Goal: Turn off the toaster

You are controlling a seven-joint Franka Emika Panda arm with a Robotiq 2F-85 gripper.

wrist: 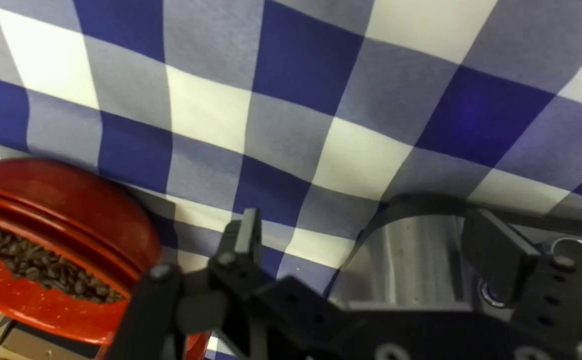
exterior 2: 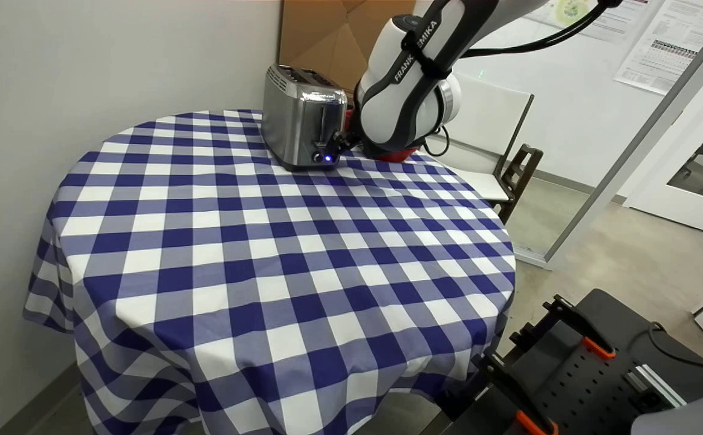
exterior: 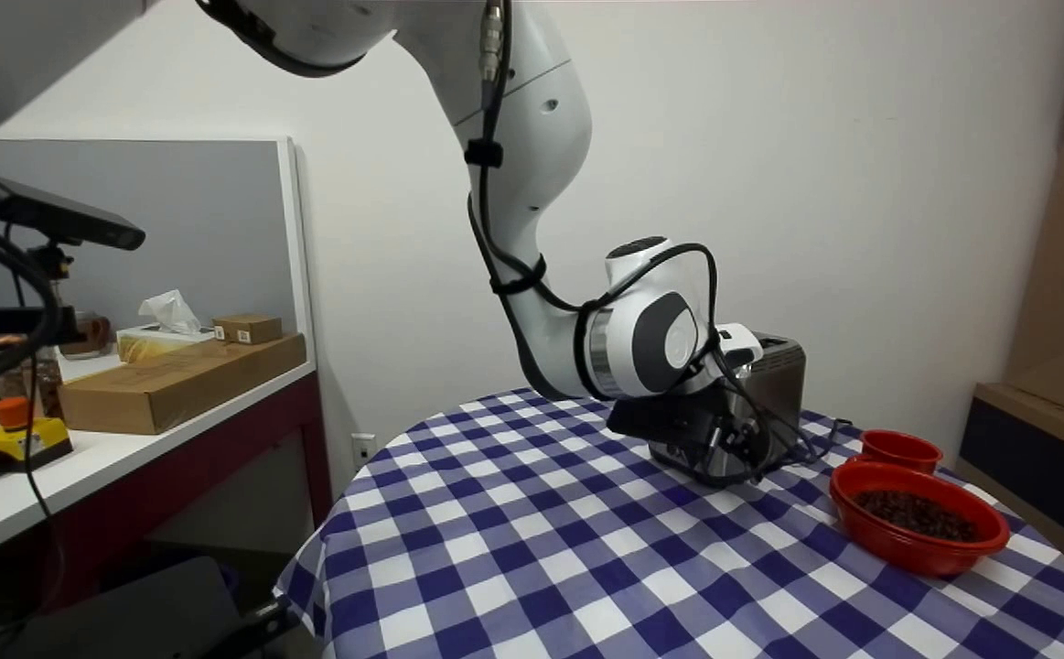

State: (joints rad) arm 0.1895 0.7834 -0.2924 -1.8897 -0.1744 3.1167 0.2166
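White arm [exterior: 541, 165] bent low, w/ claw [wrist: 368, 235] spread, nr toaster [exterior 2: 288, 115]

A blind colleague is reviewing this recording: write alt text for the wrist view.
An open black gripper extends from the bottom, one finger overlapping a shiny silver-metal toaster at lower right; whether they touch is unclear. At lower left, a round red bowl holds small dark-brown beans. A blue-and-white checked cloth spreads beneath both.

There are one toaster [exterior 2: 294, 118], one pincer [wrist: 368, 235], two red bowls [exterior: 907, 549] [exterior: 902, 450] and one checked tablecloth [exterior 2: 254, 272].
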